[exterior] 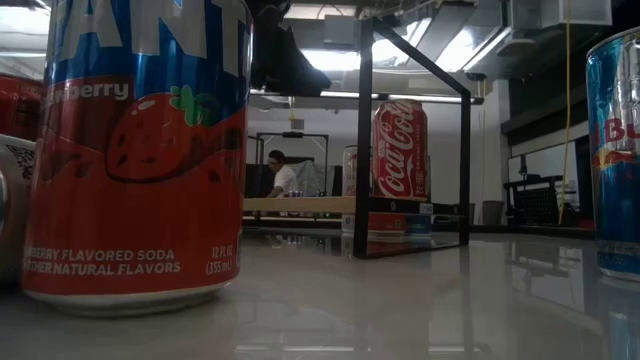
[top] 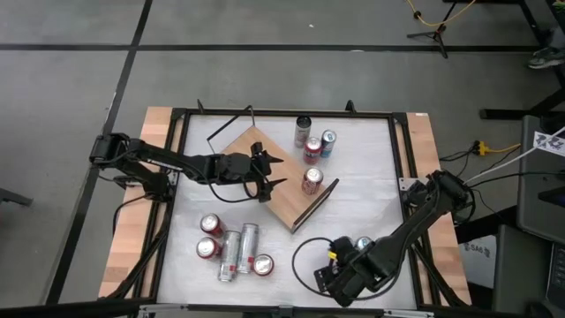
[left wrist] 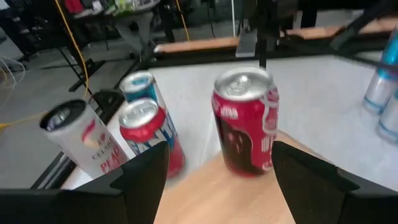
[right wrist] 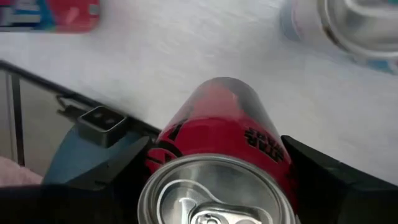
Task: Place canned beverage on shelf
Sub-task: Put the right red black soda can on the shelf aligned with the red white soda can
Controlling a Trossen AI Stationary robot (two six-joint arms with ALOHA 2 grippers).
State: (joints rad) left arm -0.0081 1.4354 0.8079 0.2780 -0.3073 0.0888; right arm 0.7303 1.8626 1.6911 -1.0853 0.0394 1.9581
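Note:
The shelf [top: 265,190], a light wooden board with black wire rails, lies askew mid-table. One red can [top: 312,180] stands upright on it near its far right end. My left gripper [top: 269,172] hovers open over the board; in its wrist view that can [left wrist: 245,121] stands just ahead of the open fingers [left wrist: 217,180], untouched. My right gripper [top: 349,267] is at the near right of the table, pointing steeply down. It is shut on another red can [right wrist: 217,143], whose silver top faces the camera. My right gripper pinches the red can's round wall just below its top rim [right wrist: 273,149] between the two fingers [right wrist: 329,177], one on each side. The fingers come from above, slanting down. The can stays nearly upright, top up; its bottom end looks clear of the table.
Three cans [top: 313,141] stand on the table beyond the shelf's far end. Several cans [top: 231,246], some lying, sit at the near left. A blue-and-silver can [top: 363,244] stands right beside my right gripper. The table's black frame [right wrist: 93,124] runs close under the held can.

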